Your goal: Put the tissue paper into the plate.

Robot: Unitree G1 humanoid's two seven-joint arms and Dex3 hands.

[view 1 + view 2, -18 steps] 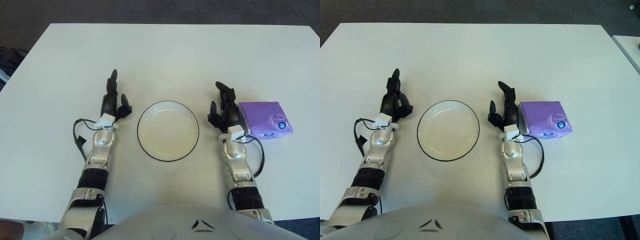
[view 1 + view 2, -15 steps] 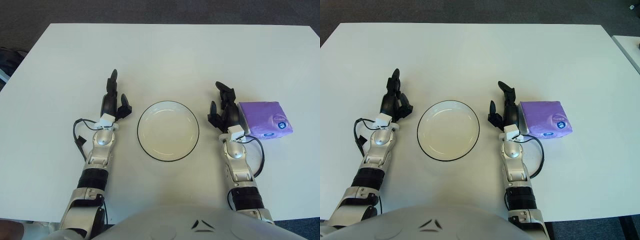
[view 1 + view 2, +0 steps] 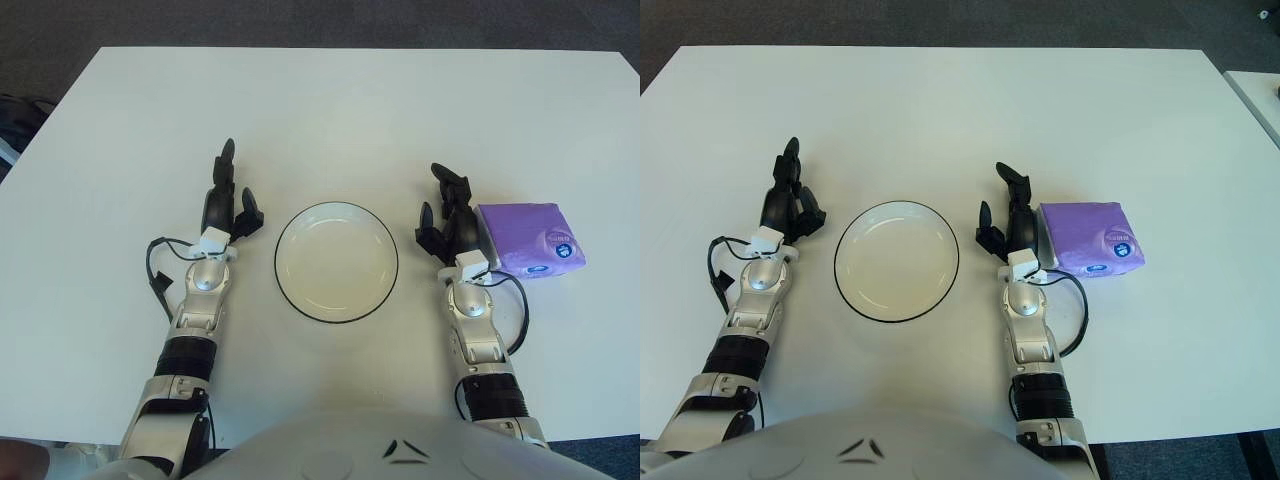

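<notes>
My right hand [image 3: 448,222] sits just left of the tissue pack [image 3: 530,239], fingers loosely spread and gripping nothing; whether they touch the pack's left edge I cannot tell. The purple pack lies flat on the white table [image 3: 330,110], right of the plate [image 3: 337,261] and outside it. The plate, white with a dark rim, is between my two hands. My left hand [image 3: 226,205] shows left of the plate, apart from it, one finger pointing toward the far edge, the others relaxed, grasping nothing.
</notes>
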